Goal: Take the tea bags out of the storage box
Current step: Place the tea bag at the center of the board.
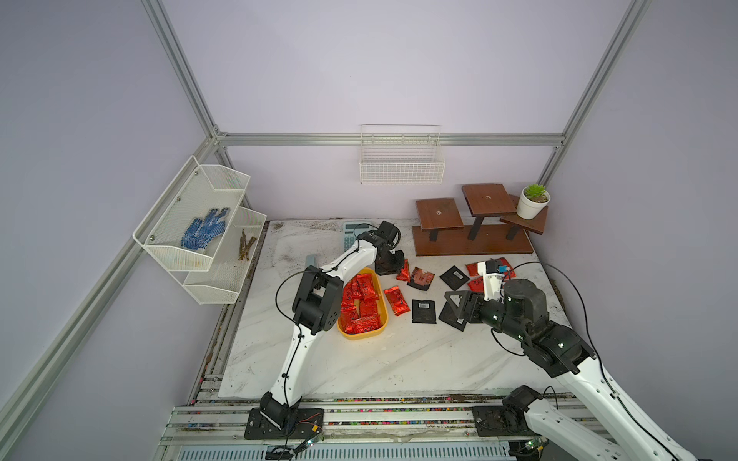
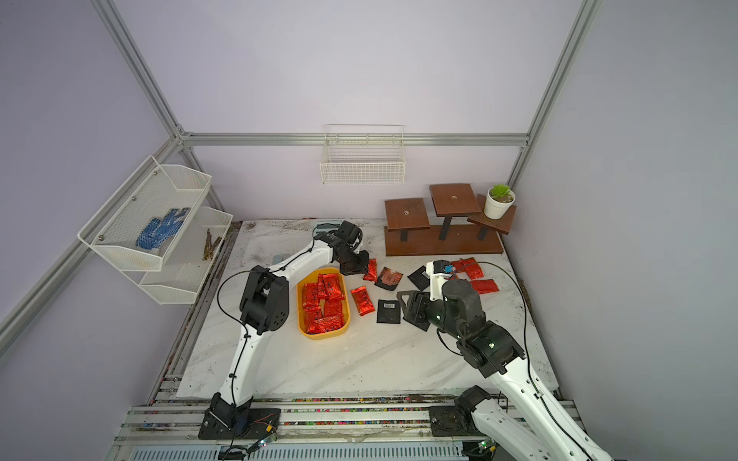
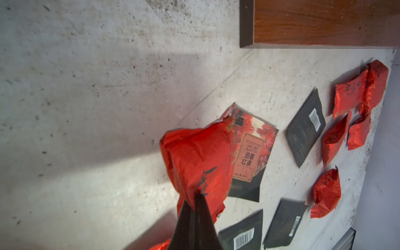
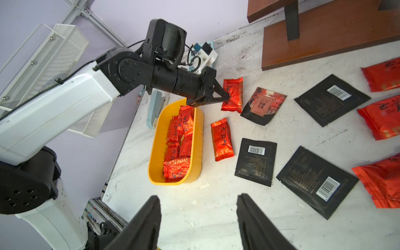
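The left jaws are clamped on one edge of a red foil sachet [image 4: 232, 95], holding it clear of the storage box [image 4: 157, 147], just off one of its short ends. Whether its lower edge touches the surface [image 4: 292, 134] cannot be told. The right jaws stand apart and empty, well off the box's long side and pointing towards it. Inside the box a heap of red sachets [image 4: 179, 140] lies overlapped, some propped on edge, so the task looks well short of done. Outside it, another red sachet [image 4: 221, 140] lies just beside the long wall, with black sachets [image 4: 255, 161], a reddish-brown square [image 4: 263, 105] and more red ones further out on that side. These packets are likely very light, thin and crinkly, with slick foil that crushes easily and yields rather than resists. A pinch on a raised crimped end seam or an upturned corner looks safest, since a flat face offers the jaws nothing and neighbouring sachets may drag along.
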Tool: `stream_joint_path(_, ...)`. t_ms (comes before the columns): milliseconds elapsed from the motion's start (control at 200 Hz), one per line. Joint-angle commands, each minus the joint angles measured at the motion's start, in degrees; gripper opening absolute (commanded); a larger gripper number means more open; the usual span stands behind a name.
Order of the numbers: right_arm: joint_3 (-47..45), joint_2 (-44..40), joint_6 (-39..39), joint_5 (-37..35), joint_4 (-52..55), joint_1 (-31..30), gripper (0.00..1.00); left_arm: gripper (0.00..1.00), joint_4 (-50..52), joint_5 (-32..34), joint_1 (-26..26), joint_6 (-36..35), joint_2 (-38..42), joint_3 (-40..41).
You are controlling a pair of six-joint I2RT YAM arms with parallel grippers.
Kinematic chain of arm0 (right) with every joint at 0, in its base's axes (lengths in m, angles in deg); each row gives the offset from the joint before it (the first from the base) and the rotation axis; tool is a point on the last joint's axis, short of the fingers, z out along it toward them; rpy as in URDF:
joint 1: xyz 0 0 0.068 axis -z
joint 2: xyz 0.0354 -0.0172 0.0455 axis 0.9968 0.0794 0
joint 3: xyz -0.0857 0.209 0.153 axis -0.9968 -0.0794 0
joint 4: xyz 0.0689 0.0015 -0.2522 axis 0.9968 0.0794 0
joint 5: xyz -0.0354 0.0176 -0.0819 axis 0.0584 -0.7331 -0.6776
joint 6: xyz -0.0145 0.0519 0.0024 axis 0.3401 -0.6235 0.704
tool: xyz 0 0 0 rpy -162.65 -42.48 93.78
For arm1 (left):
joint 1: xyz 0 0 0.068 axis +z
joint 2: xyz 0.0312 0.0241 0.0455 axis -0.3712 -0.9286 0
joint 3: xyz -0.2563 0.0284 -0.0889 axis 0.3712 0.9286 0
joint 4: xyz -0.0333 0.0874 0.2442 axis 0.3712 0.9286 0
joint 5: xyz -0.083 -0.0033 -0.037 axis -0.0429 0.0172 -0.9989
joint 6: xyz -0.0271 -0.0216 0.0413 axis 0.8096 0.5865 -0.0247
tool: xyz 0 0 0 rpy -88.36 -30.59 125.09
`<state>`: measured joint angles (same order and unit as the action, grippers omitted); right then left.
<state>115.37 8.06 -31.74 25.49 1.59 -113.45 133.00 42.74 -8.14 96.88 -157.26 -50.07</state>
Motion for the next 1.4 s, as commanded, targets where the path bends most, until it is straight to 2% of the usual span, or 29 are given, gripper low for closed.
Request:
stream_joint_path(0, -0.91, -1.47, -0.97, 0.69, -1.09, 0.2, 0.61, 0.0, 1.32, 2.01, 0.1, -1.51, -0.74, -3.94)
stream_joint_path(120, -1.31, -1.86, -0.95, 0.77, -0.99, 0.26, 0.61, 0.02, 1.44, 2.63, 0.22, -1.48, -2.17, -4.46)
stream_joint_path(185, -1.51, -1.96, -1.05, 0.76, -0.99, 0.24, 0.61, 0.09, 1.54, 3.09, 0.31, -1.45, -2.27, -4.37)
stream_joint_path(255, -1.62, -1.94, -0.84, 0.69, -0.99, 0.23, 0.62, 0.21, 1.51, 3.73, 0.34, -1.49, -1.6, -4.01)
stream_joint_path(300, -1.71, -1.83, -0.71, 0.66, -0.99, 0.22, 0.62, 0.33, 1.54, 4.11, 0.31, -1.65, -0.79, -3.87)
stream_joint_path(400, -1.49, -1.22, -0.62, 0.83, -0.99, 0.23, 0.62, 0.5, 1.4, 4.49, 0.31, -2.76, 1.11, -3.73)
stream_joint_path(480, -0.86, -0.53, -0.27, 1.09, -0.88, 0.2, 0.63, 0.57, 1.38, 4.98, 0.4, -3.47, 3.23, -3.43)
stream_joint_path(695, 2.48, 3.64, 0.59, 2.18, -1.03, 0.17, 0.6, 0.6, 1.38, 5.99, 0.49, -4.43, 12.83, -0.64)
stream_joint_path(885, 5.68, 10.83, 0.3, 4.56, -3.5, -0.88, 0.54, 0.61, 0.81, 7.62, 1.32, -5.49, 24.38, 6.22)
stream_joint_path(1025, 8.47, 16.7, 0.32, 3.98, -5.46, -3.36, 0.52, 0.62, -0.67, 7.61, 4.45, -3.46, 34.46, 17.22)
stream_joint_path(1230, 15.3, 28.37, 3.57, 1.98, -5.26, -9.7, 0.52, 0.64, -5.02, 5.23, 11.85, 0.08, 49.81, 38.26)
stream_joint_path(1395, 22.43, 38.32, 6.61, -1.18, -3.59, -14.55, 0.56, 0.65, -6.59, 2.83, 17.79, 1.83, 60.2, 52.3)
